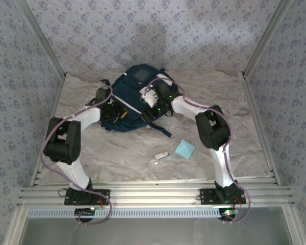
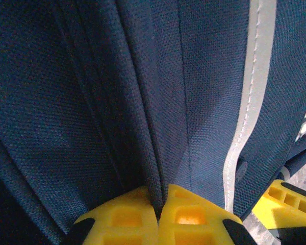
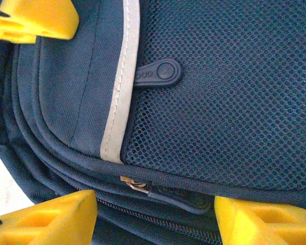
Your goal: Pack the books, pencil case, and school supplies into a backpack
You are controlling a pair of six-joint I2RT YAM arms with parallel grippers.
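The navy backpack (image 1: pixel 135 84) lies at the back middle of the table, a grey patch near its top. My left gripper (image 1: pixel 115 111) sits on its left side, shut on a fold of the navy fabric (image 2: pixel 160 168), with the pinch (image 2: pixel 160 204) right at the yellow fingertips. My right gripper (image 1: pixel 150 104) is over the backpack's right part, open (image 3: pixel 155 217). A dark zipper pull (image 3: pixel 183 196) lies between its yellow fingers (image 3: pixel 46 217), beside a zipper line. The light-blue square pad (image 1: pixel 185 149) and the slim white stick (image 1: pixel 159 156) lie on the table in front. The books and pencil case are out of view.
A white stripe (image 3: pixel 120 87) and a mesh pocket (image 3: pixel 229 112) with a second pull tab (image 3: pixel 158 71) cover the backpack's face. A dark strap (image 1: pixel 160 127) trails toward the front. The marbled table (image 1: pixel 117 153) is bounded by patterned walls at both sides and the back.
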